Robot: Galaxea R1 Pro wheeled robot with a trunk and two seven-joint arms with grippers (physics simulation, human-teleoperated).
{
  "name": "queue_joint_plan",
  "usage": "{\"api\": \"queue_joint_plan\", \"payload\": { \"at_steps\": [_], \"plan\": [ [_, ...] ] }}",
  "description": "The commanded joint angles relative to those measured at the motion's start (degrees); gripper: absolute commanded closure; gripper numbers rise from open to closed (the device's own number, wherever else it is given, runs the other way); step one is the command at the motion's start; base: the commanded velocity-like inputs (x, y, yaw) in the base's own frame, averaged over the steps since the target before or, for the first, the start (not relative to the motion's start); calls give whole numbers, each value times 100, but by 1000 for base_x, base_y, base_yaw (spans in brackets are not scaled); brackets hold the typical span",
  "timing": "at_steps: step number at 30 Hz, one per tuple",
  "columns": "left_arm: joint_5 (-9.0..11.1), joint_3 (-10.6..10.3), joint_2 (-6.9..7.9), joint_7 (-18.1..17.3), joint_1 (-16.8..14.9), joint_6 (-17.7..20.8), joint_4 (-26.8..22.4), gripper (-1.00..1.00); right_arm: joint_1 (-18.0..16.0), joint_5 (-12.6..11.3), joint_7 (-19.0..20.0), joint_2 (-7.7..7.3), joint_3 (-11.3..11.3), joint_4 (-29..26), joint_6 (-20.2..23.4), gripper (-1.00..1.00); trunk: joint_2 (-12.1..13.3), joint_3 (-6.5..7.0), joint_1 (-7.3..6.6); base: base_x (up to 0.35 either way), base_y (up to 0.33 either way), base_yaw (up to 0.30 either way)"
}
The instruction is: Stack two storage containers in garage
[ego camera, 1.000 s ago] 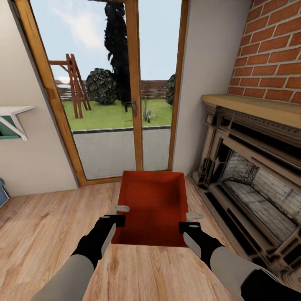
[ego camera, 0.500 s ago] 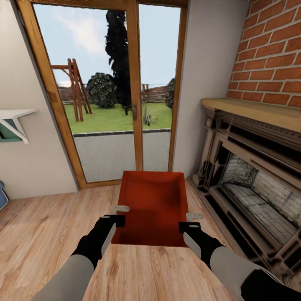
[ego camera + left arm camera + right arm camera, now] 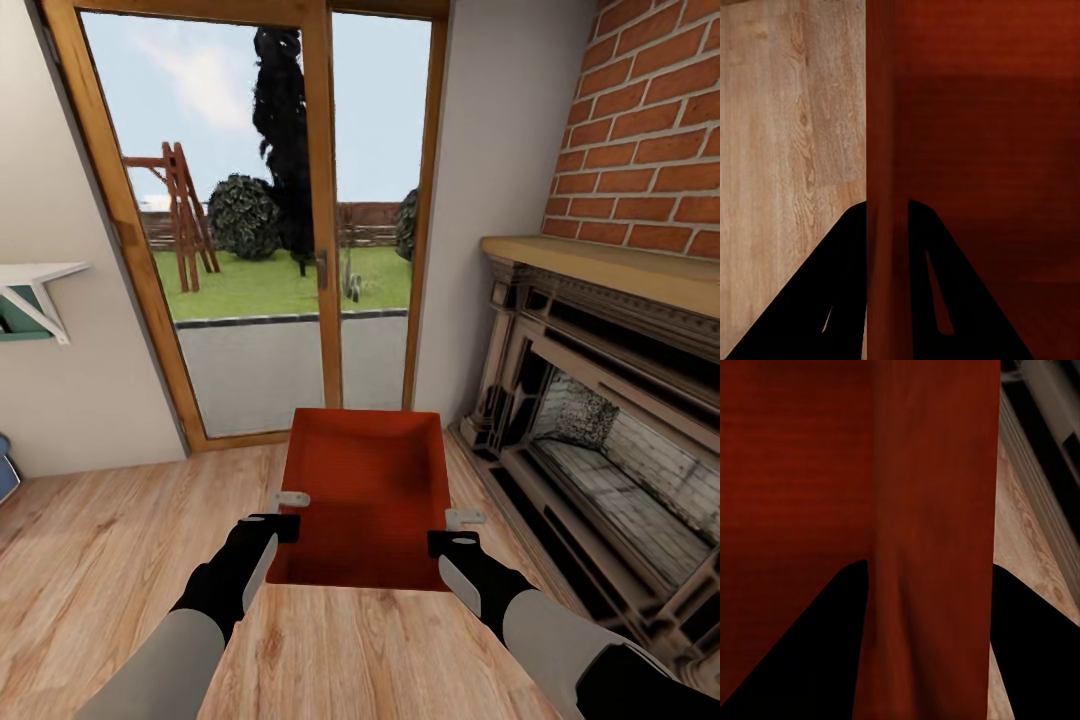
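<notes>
**Q:** Storage container (image 3: 365, 495) — how is it held?

**A:** Both grippers clamp it. The left gripper (image 3: 284, 514) straddles the left long wall; in the left wrist view its two dark fingers (image 3: 937, 292) sit one on each side of that wall (image 3: 883, 225), closed on it. The right gripper (image 3: 458, 529) grips the right long wall likewise; in the right wrist view its fingers (image 3: 810, 652) flank the wall (image 3: 930, 585), one inside the bin and one outside.

**Q:** Where is the bin?

**A:** Between the two arms, straight ahead of the robot, open side up, its red-orange interior showing. It is seen over the light wood-plank floor (image 3: 120, 560) of the living room; whether it touches the planks cannot be told.

**Q:** What surrounds it?

**A:** Beyond its far end stand wood-framed glass garden doors (image 3: 320, 230), with lawn, shrubs and a wooden frame outside. To the right is a brick fireplace (image 3: 610, 430) with a wooden mantel (image 3: 600, 262). On the left wall hangs a white shelf bracket (image 3: 35, 290).
</notes>
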Motion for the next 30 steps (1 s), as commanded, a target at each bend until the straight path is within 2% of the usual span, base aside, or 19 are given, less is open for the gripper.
{"api": "queue_joint_plan", "payload": {
  "at_steps": [1,19,30],
  "plan": [
    [-188,165,4,160,-3,57,-7,100,-8,182,-82,-7,-60,-19,48,100,-14,-12,4,0,0,0],
    [-188,165,3,153,-4,59,-7,100,-8,182,-70,-8,-64,-19,48,100,-14,-12,4,0,0,2],
    [-188,164,5,151,-2,57,-7,100,-8,175,-81,9,-61,-17,48,100,-14,-12,4,0,0,227]
  ]
}}
